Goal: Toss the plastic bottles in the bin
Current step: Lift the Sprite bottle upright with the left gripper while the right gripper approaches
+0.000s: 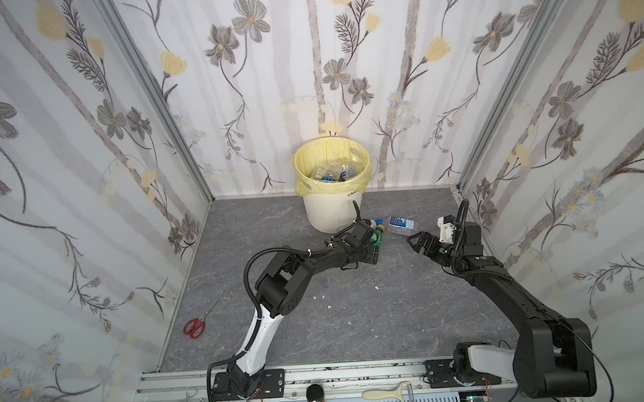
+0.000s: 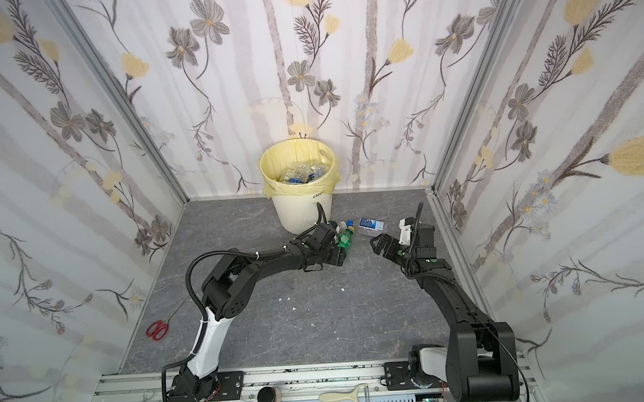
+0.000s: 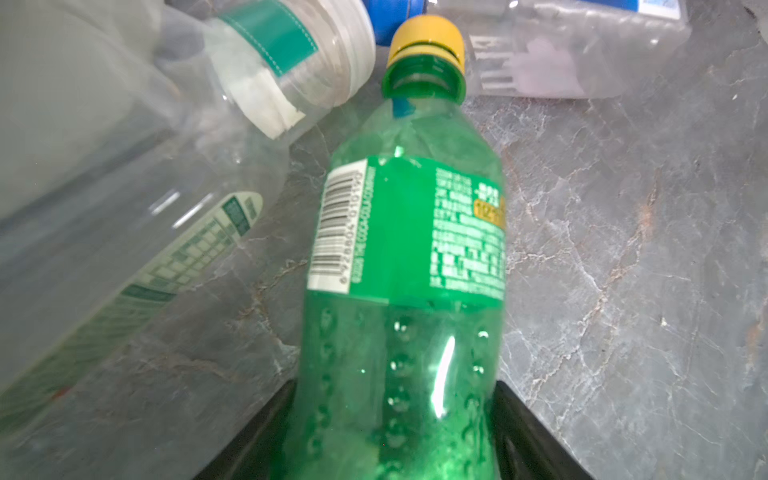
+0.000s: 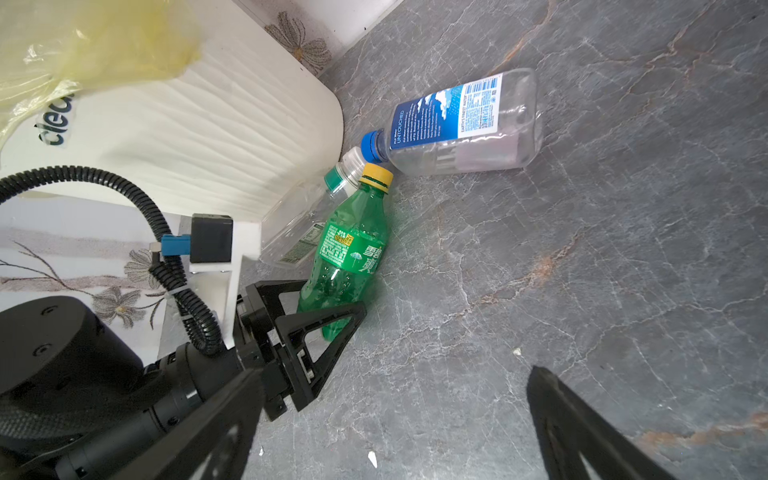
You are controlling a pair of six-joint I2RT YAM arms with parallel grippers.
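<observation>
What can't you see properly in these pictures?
- The left gripper: in the left wrist view the edge cuts off its fingers, so I cannot tell whether they squeeze the green bottle.
- The clear bottle: blurred and cut off in the left wrist view; the left arm hides most of it in both top views.
- The bottles in the bin: too small and jumbled in both top views to count.
</observation>
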